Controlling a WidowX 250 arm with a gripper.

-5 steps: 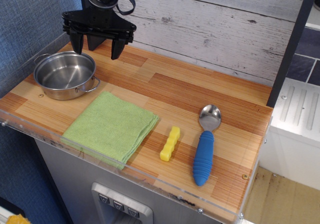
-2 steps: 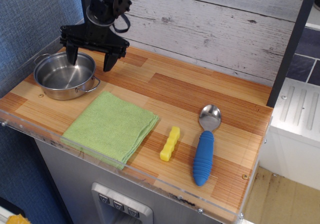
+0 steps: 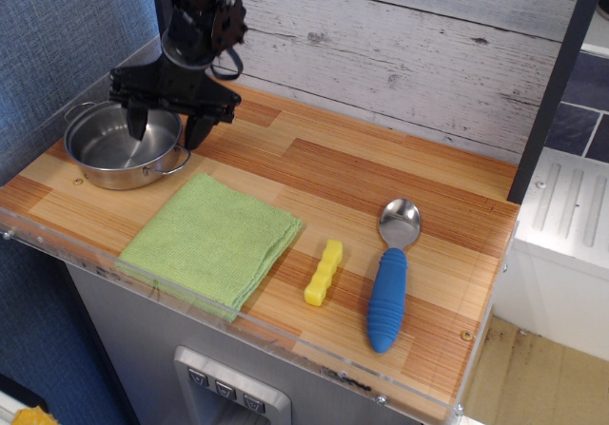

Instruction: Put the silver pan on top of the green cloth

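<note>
A wood-grain desk (image 3: 381, 173) with a clear plastic lip along its front edge fills most of the view. Behind it runs a wall of whitewashed planks (image 3: 419, 45); blue fabric (image 3: 57, 35) covers the wall to the left, and a dark post (image 3: 557, 83) rises at the right with a white ribbed surface (image 3: 571, 216) beyond it. Below the desk front sits a grey panel with a row of small buttons (image 3: 226, 392).

The black arm (image 3: 200, 11) comes down from the top edge, where its upper part is cut off. Its pincer (image 3: 166, 130) points downward with both fingers spread apart, straddling the right-hand wall of the silver pan (image 3: 114, 149): one finger is inside the bowl, the other (image 3: 198, 128) just outside the rim. Whether either finger touches the metal cannot be told. The pincer hides the pan's far rim.

The green cloth (image 3: 211, 240) lies flat just in front of the pan, near the desk's front edge, with nothing on it. Right of the cloth lies a spoon with a blue handle (image 3: 388, 287), and between them a small yellow block (image 3: 324, 273).
</note>
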